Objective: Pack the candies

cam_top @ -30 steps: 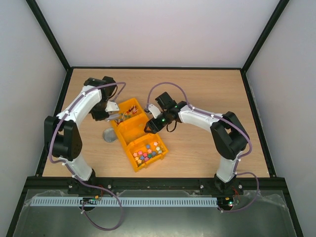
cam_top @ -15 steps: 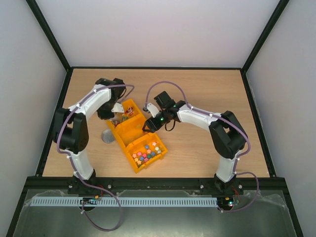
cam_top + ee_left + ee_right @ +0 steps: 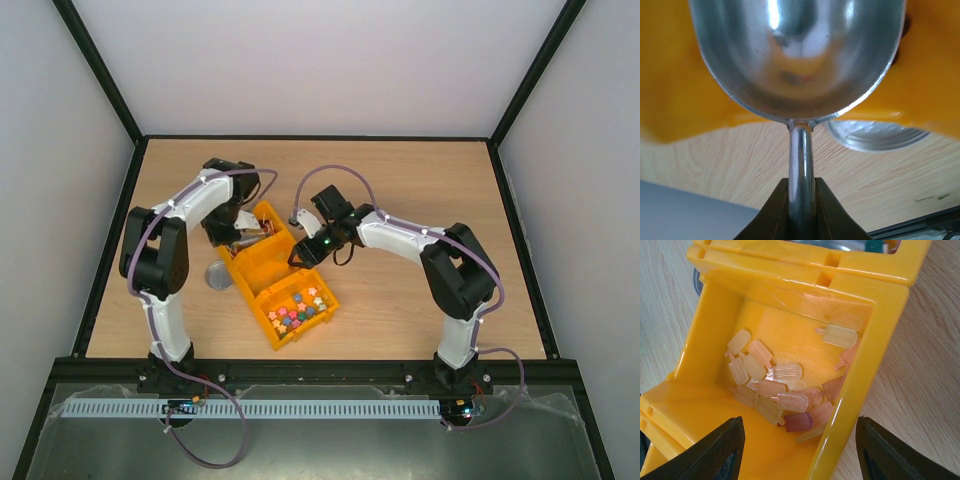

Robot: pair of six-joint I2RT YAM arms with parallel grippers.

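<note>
The candies [image 3: 257, 230] show as small reddish and brown specks in the far yellow bin [image 3: 270, 214]. My left gripper [image 3: 238, 229] is at that bin's left side, shut on the handle [image 3: 801, 165] of a metal scoop [image 3: 795, 55]. The scoop's bowl looks empty and fills the top of the left wrist view, against the yellow bin [image 3: 680, 95]. My right gripper [image 3: 800, 452] hangs open over the middle bin [image 3: 885, 340], with its fingers [image 3: 715, 452] either side of the bin's right wall. Pale popsicle-shaped sweets [image 3: 775, 385] lie in that bin.
Three joined yellow bins run diagonally across the table; the near one [image 3: 318, 322] holds bright mixed sweets [image 3: 298, 308]. A round metal lid [image 3: 221, 275] lies on the wood left of the bins, also seen as the lid [image 3: 875, 137] under the scoop. Black frame rails edge the table.
My left arm has swung toward the far side and right, carrying the scoop from the bins' left edge in over the far bin. The right gripper has shifted only slightly.
</note>
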